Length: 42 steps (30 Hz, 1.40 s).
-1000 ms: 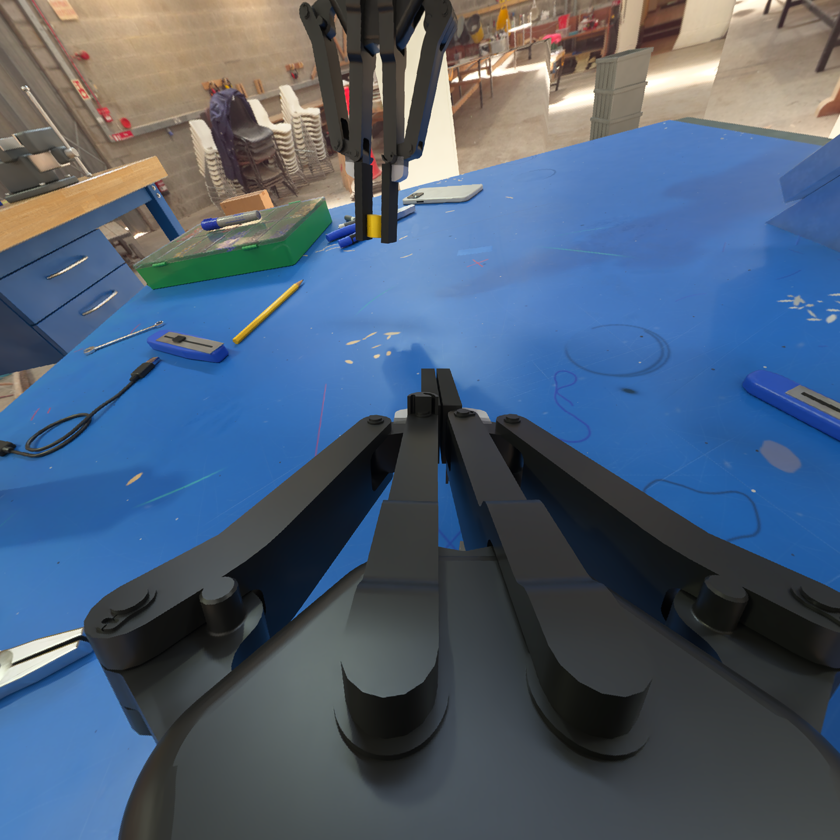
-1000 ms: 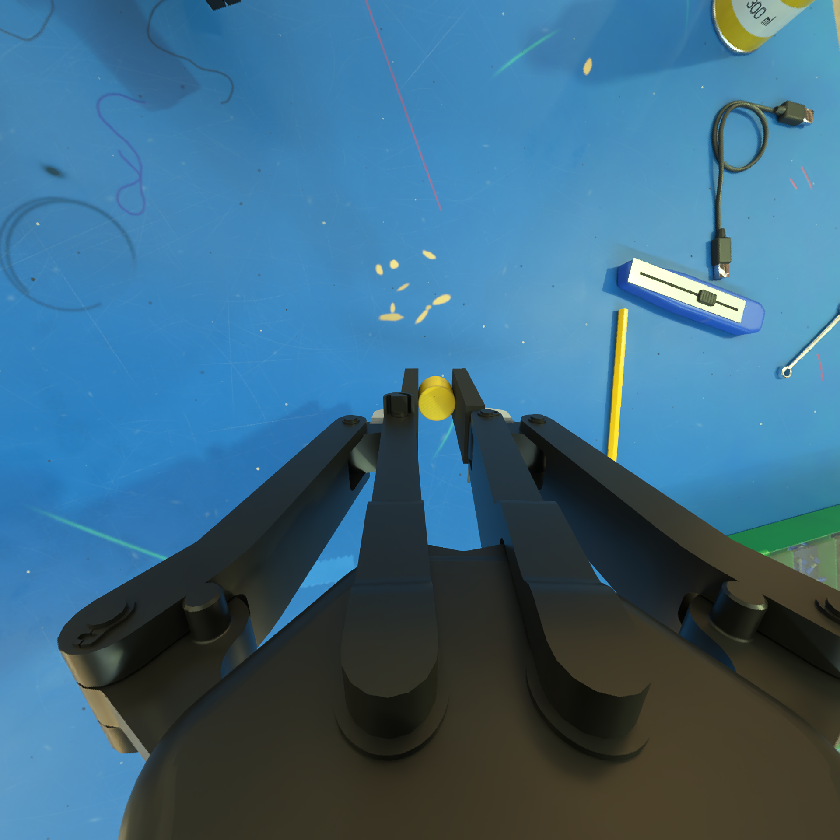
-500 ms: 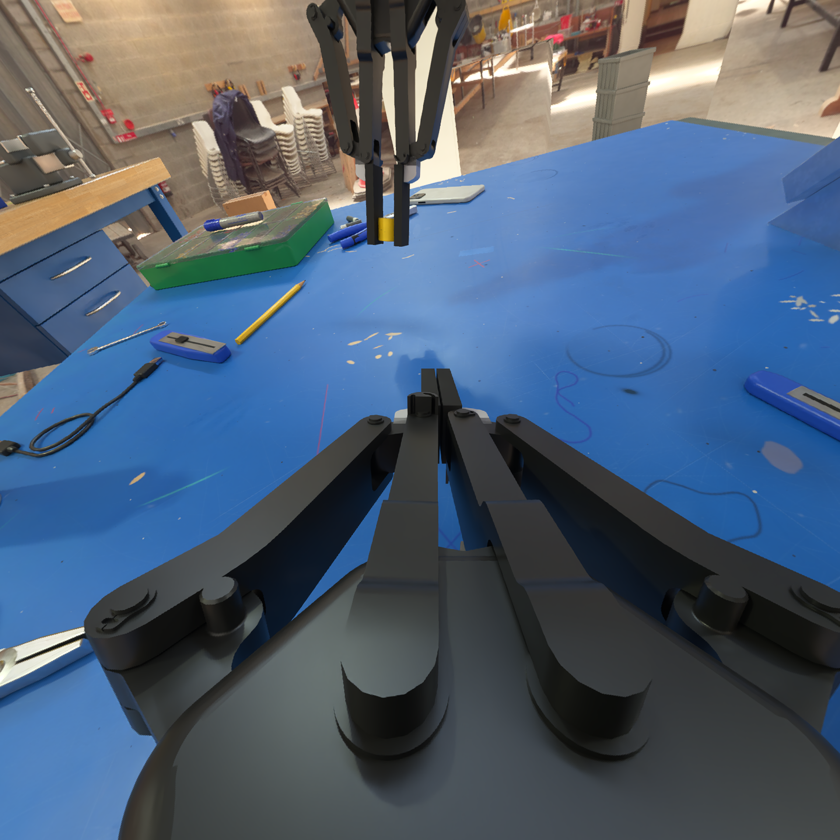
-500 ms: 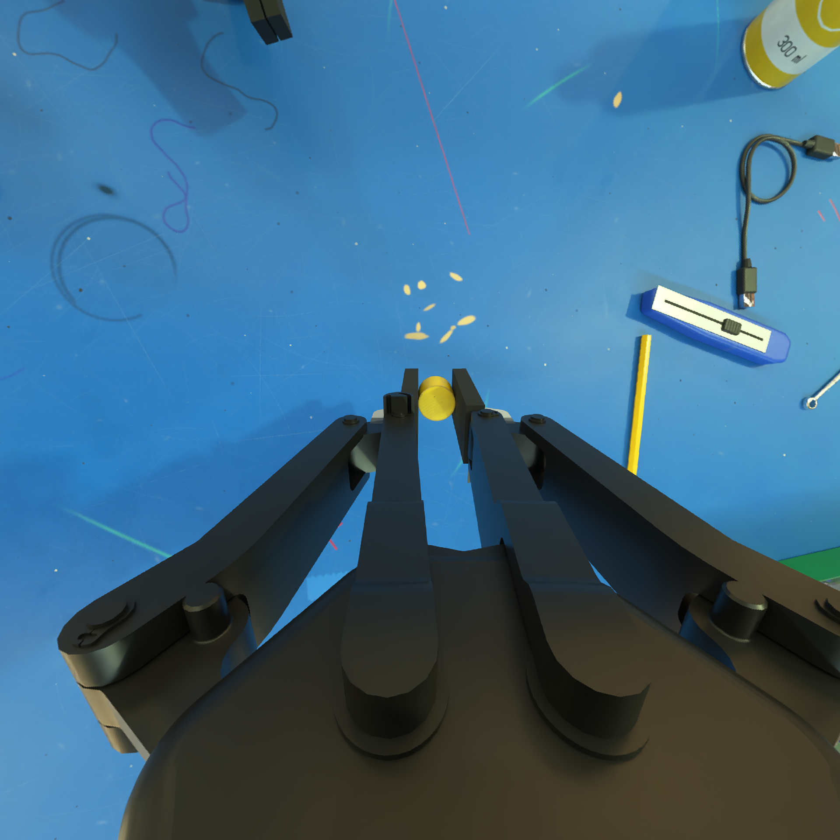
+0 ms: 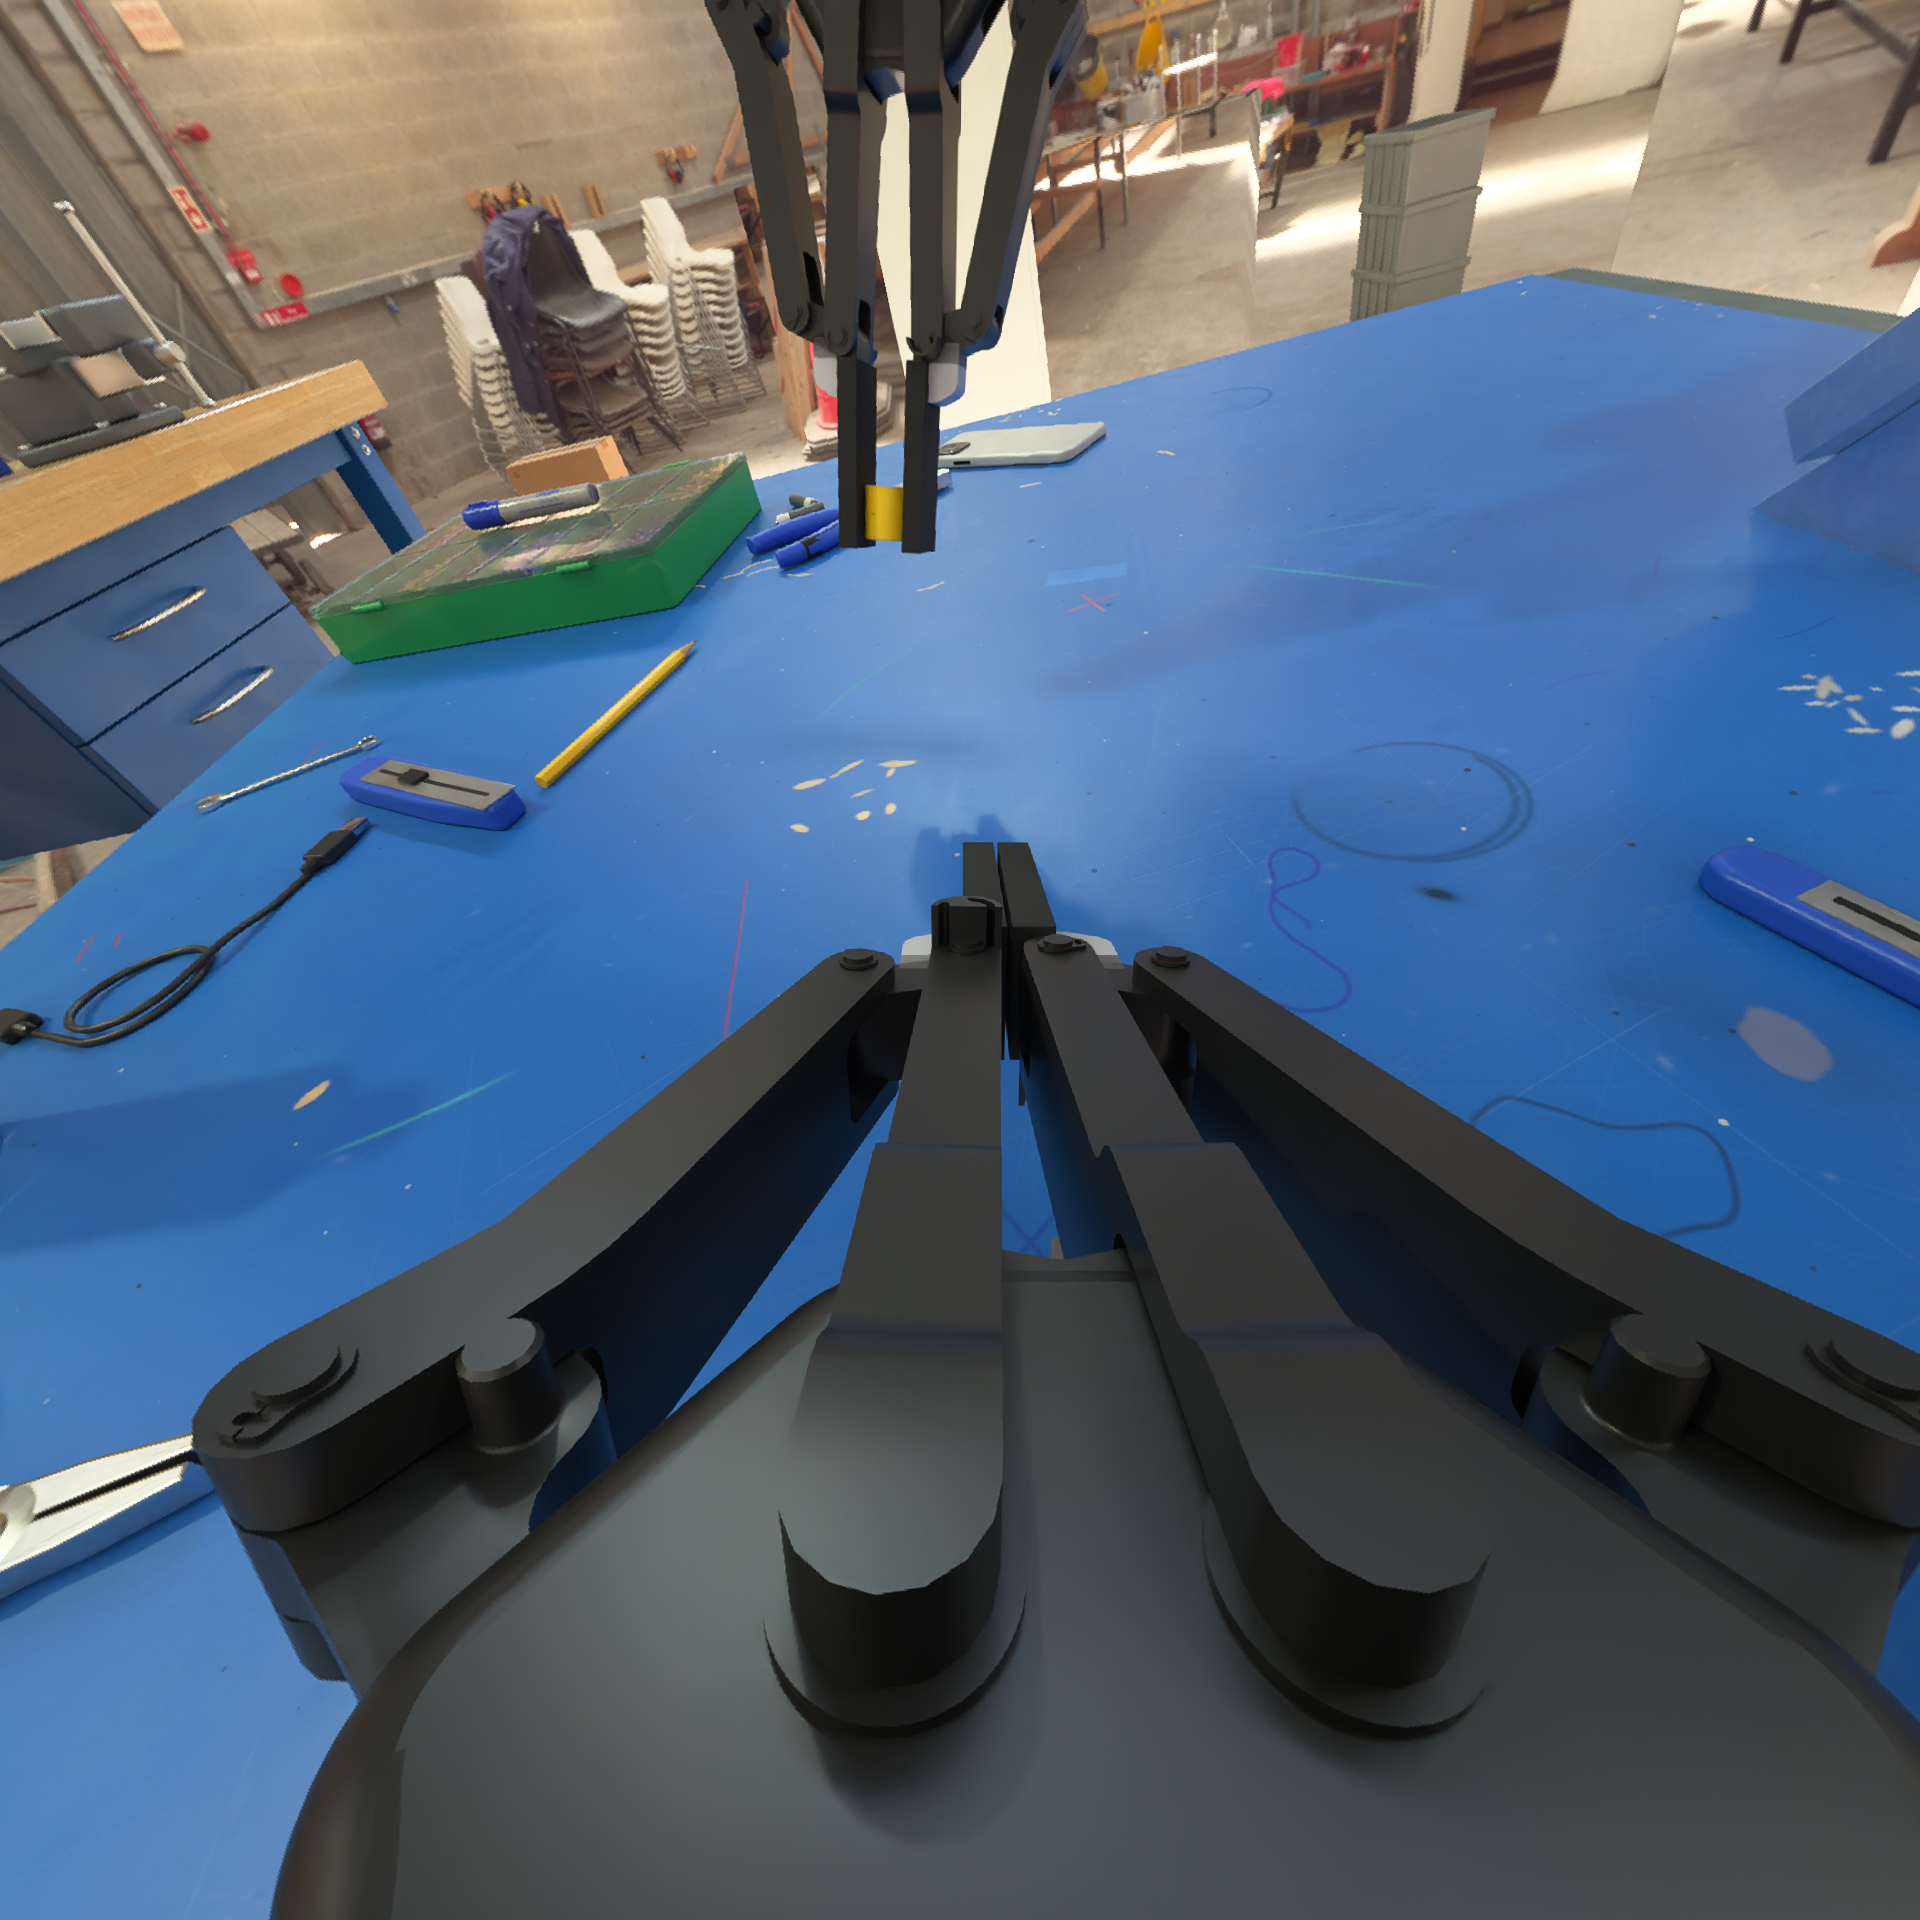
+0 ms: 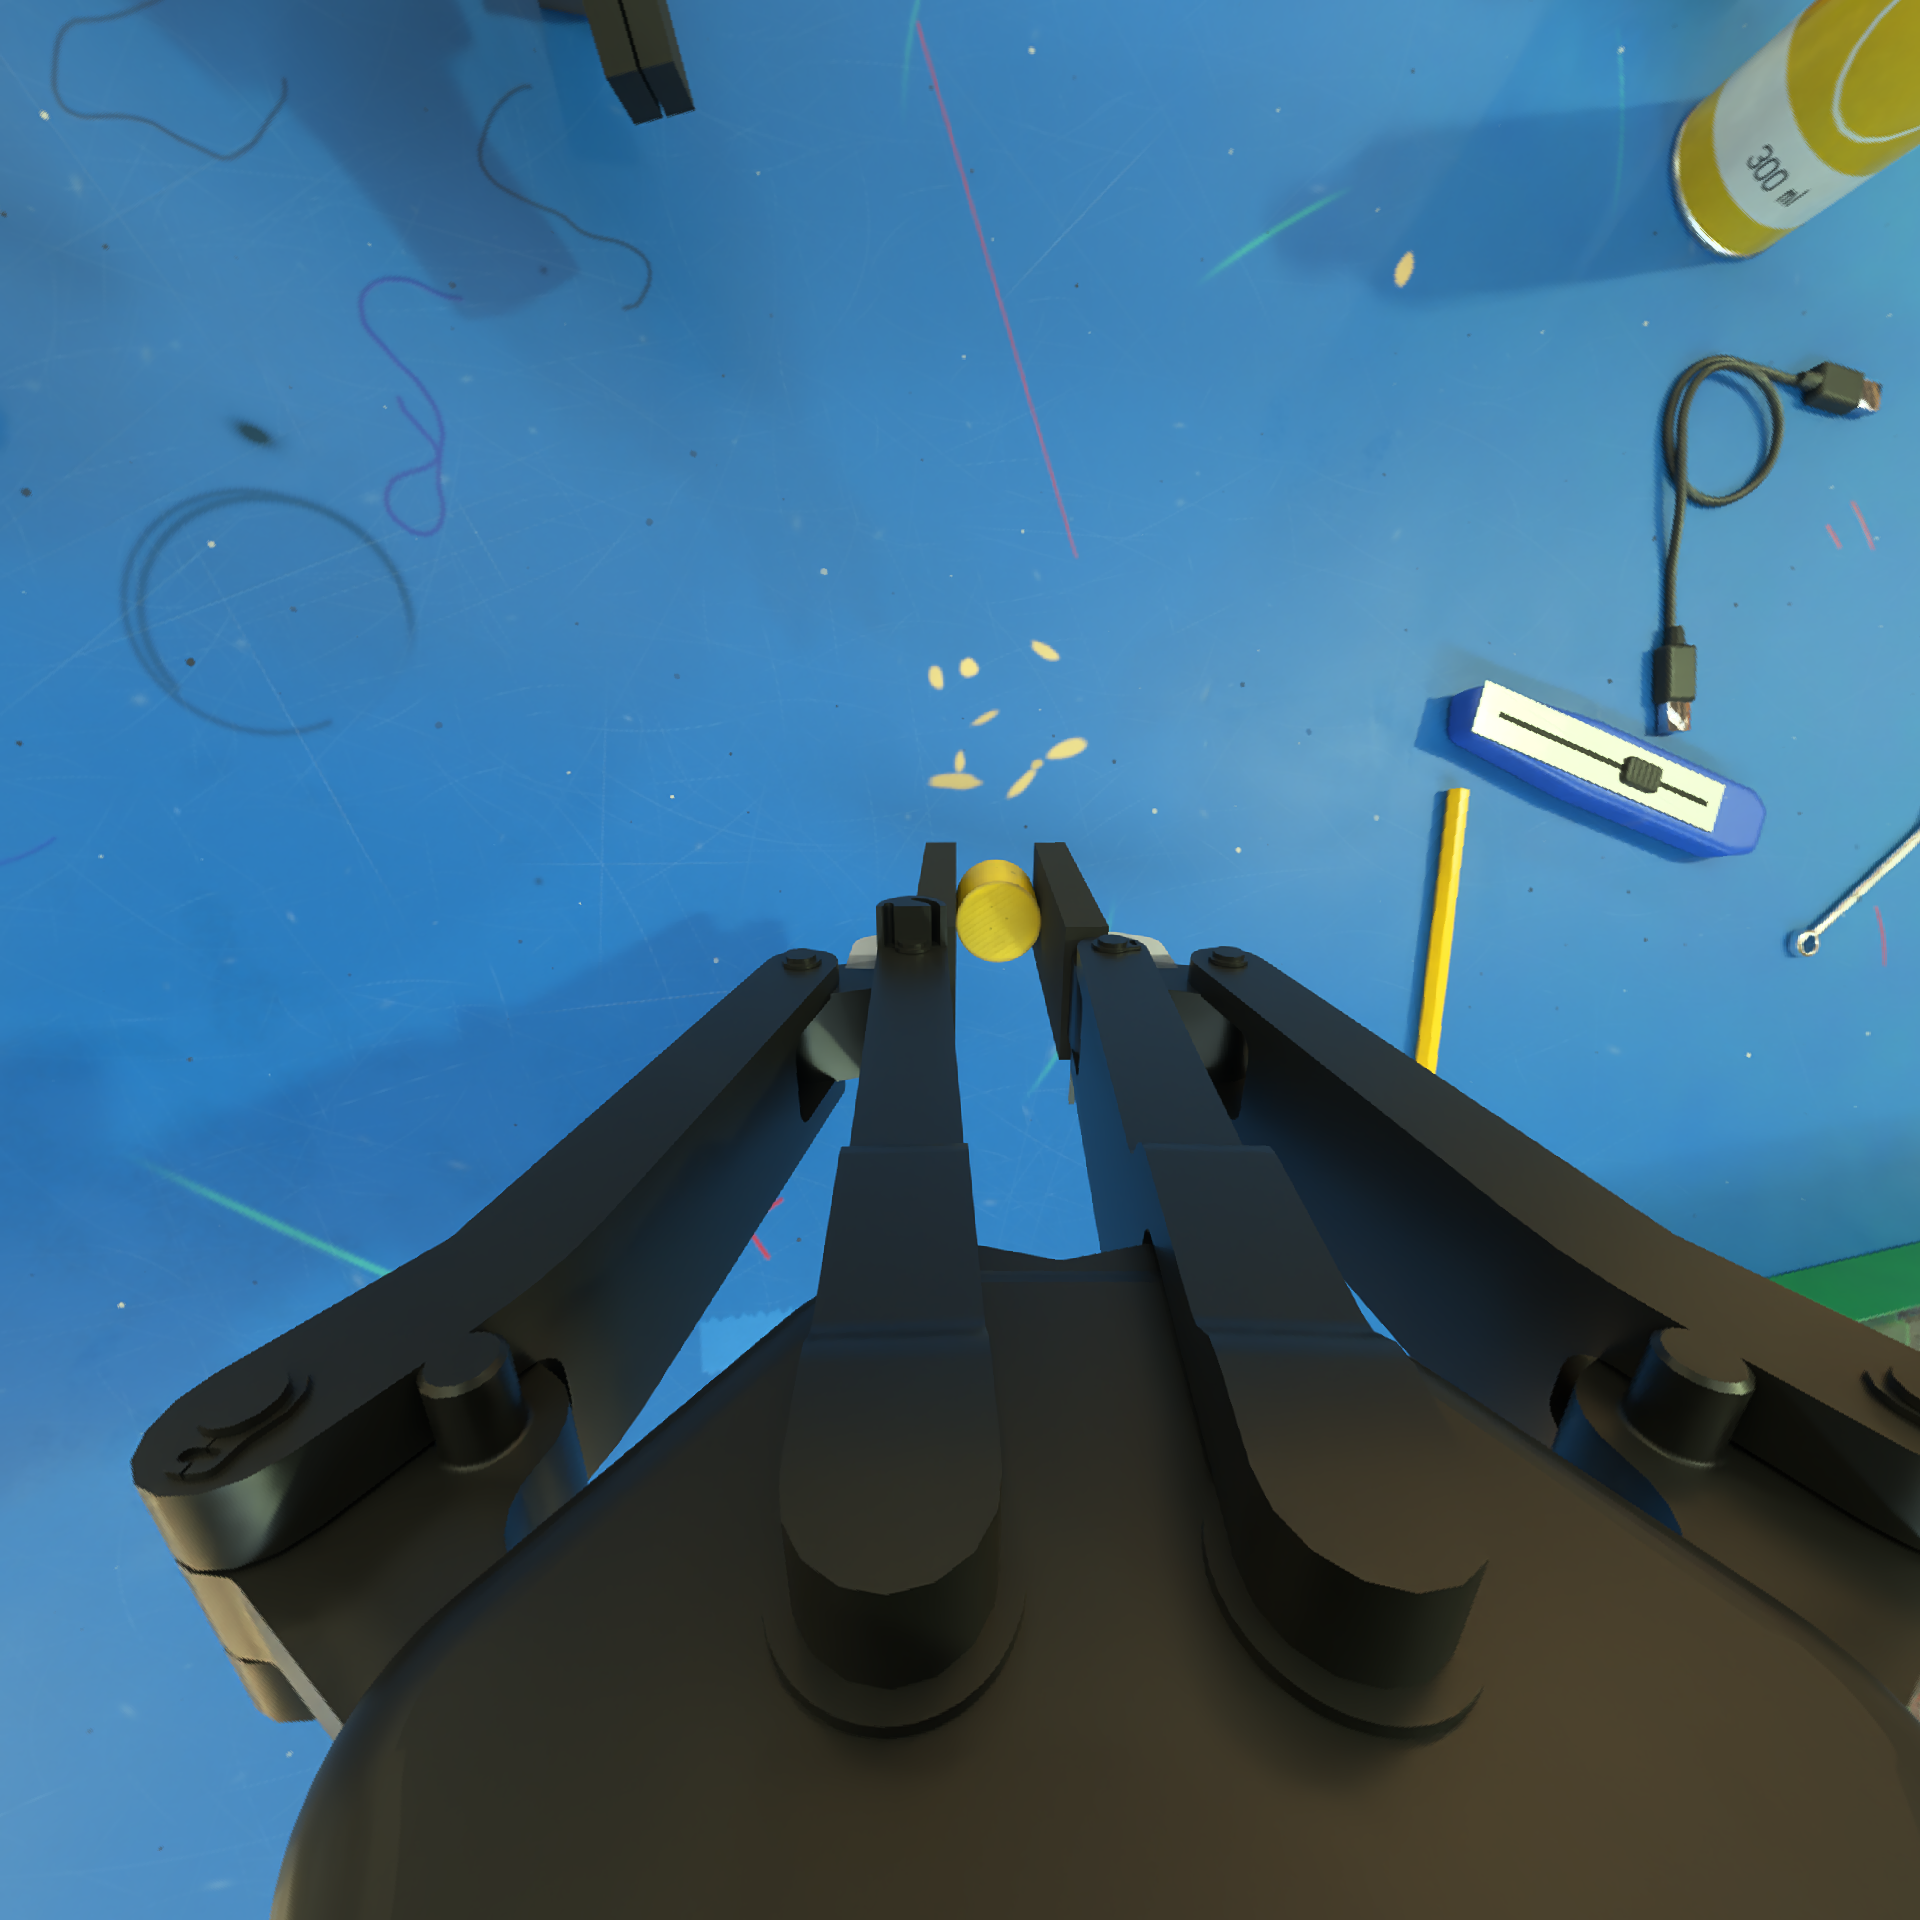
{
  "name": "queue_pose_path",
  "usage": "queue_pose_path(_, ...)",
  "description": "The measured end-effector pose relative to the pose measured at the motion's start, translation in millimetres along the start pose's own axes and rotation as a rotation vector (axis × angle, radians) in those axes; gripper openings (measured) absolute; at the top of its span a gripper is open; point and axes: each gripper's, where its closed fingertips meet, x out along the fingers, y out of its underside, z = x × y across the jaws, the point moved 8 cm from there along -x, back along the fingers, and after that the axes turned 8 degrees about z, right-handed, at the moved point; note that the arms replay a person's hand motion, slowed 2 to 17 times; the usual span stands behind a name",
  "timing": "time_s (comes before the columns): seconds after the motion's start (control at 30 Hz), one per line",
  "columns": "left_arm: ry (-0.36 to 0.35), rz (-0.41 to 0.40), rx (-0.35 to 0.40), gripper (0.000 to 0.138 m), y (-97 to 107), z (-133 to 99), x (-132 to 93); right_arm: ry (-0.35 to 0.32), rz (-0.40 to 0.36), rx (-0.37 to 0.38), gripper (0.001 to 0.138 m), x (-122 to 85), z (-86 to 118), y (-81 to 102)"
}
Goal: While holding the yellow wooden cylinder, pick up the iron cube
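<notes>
Right gripper (image 6: pixel 995 883): clamped on yellow wooden cylinder (image 6: pixel 997 912), frame centre, axis pointing toward camera, held above blue table (image 6: pixel 727 416). Left gripper (image 5: pixel 995 868): fingers together, empty, frame centre. Iron cube: not visible in either view; direction and nearer arm cannot be determined.

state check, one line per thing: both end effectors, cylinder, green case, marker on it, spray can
Left end effector: shut, empty
Right end effector: shut on cylinder
Cylinder: held off the table
Green case: lid closed
Marker: capped, lying flat
Spray can: lying on its side
</notes>
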Motion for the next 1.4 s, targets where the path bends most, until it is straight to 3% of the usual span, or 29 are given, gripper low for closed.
queue_pose_path(0.33,0.0,-0.001,-0.001,0.001,0,0,0,0.037,-0.007,0.049,0.02,-9,-14,11.0)
queue_pose_path(0.73,0.0,0.001,-0.001,0.001,0,0,0,0.05,0.009,0.087,0.02,-5,-23,24.8)
queue_pose_path(1.4,0.001,0.002,-0.007,0.001,2,1,0,0.045,-0.002,0.095,0.02,1,-26,28.0)
